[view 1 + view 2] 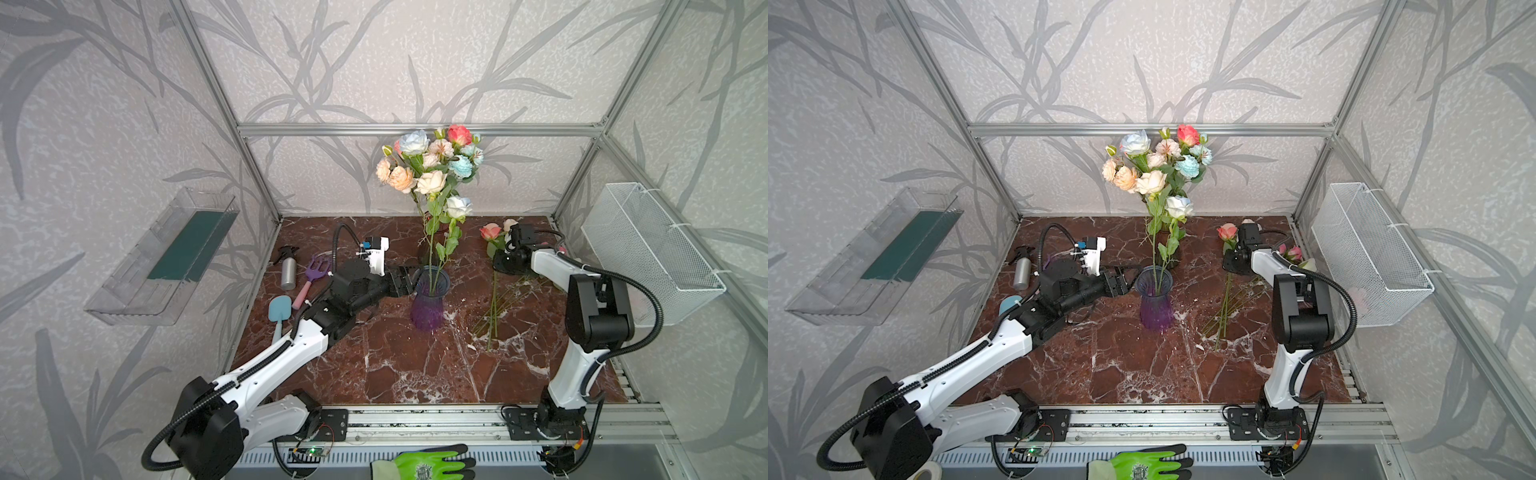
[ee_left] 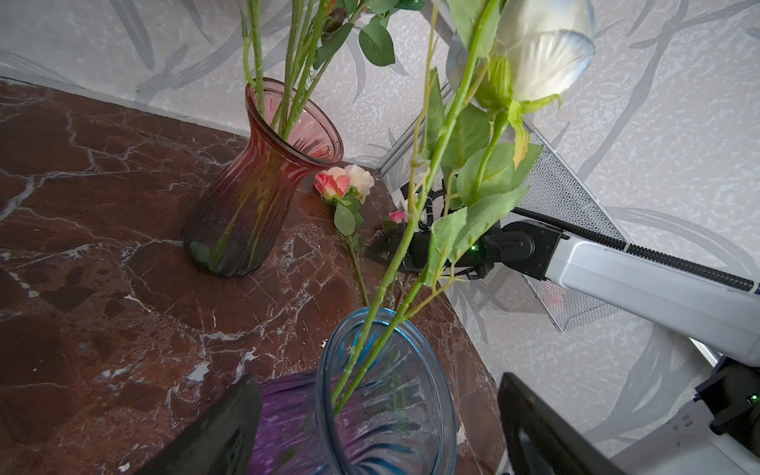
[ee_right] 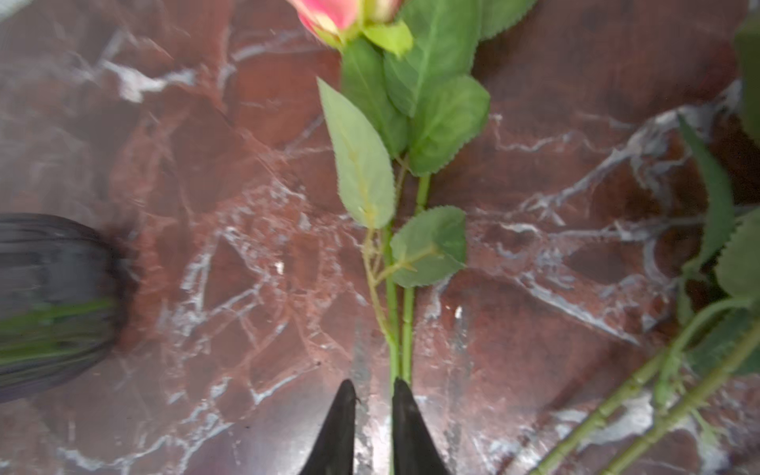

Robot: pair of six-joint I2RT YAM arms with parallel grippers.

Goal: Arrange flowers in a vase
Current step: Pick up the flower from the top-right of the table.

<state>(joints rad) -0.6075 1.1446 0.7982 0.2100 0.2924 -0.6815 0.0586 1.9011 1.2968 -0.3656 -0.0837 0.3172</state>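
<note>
A purple-and-blue glass vase (image 1: 428, 303) (image 2: 386, 390) stands mid-table and holds two stems, one topped by a white, blue-tipped rose (image 1: 458, 206). My left gripper (image 1: 409, 282) (image 2: 380, 380) is open, its jaws wide on either side of the vase's neck. Behind it, a red vase (image 2: 263, 177) carries a bouquet of flowers (image 1: 432, 162). My right gripper (image 1: 500, 264) (image 3: 374, 388) is down on the table over the stems of a coral-pink rose (image 1: 490, 231) (image 3: 337, 16). Its jaws are nearly together. The stems lie against one finger, and marble shows in the gap.
More loose flower stems (image 1: 498, 307) lie on the table right of the purple vase. A spray bottle (image 1: 288, 270), purple fork (image 1: 316, 266) and blue trowel (image 1: 279, 309) lie far left. A white mesh basket (image 1: 648, 253) hangs on the right wall and a clear tray (image 1: 166, 257) on the left.
</note>
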